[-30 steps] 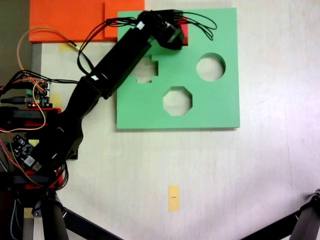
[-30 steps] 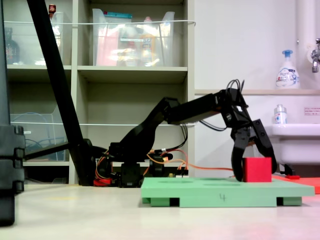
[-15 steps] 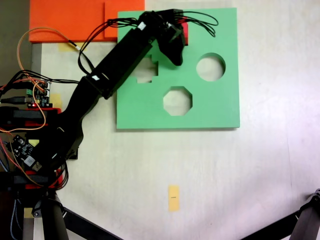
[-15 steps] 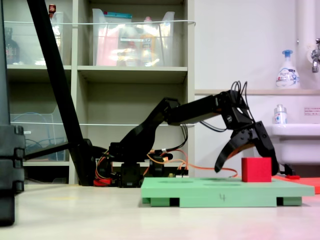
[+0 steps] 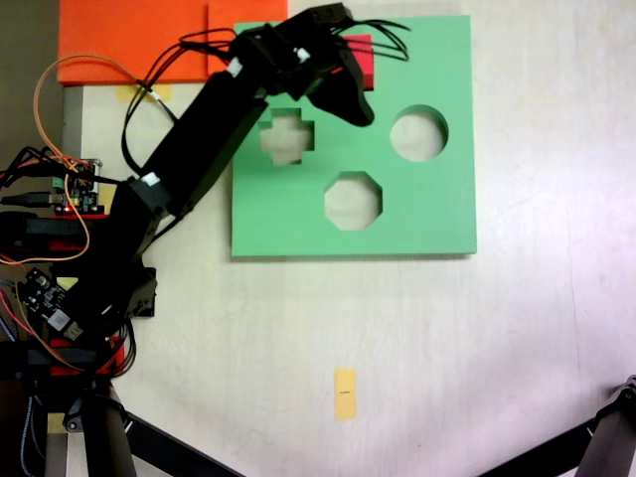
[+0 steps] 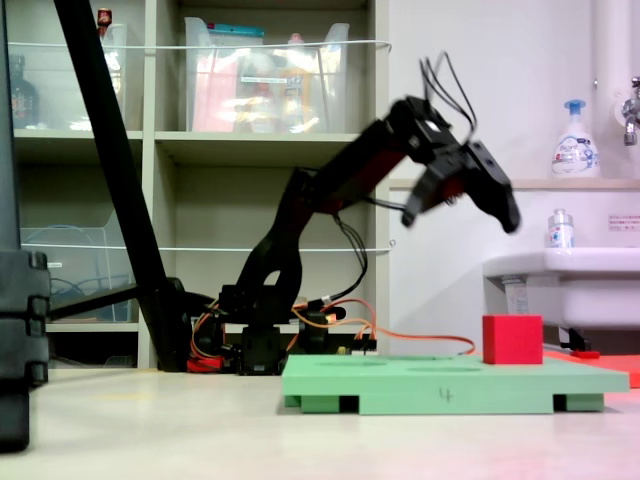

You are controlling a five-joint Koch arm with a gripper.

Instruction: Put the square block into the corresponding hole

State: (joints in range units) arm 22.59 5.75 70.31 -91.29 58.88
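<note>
A: Where is the red foam cube seen?

B: On the green foam board, far edge. The gripper is raised above, fingers parted, empty.

A: Handling?

B: Judged light and squashy; opposite flat faces should be pinched gently.

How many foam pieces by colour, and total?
Red: 1, the square block
Green: 1, the board
Orange: 2, overlapping slabs at the board's top-left in a fixed view
Total: 4
</note>
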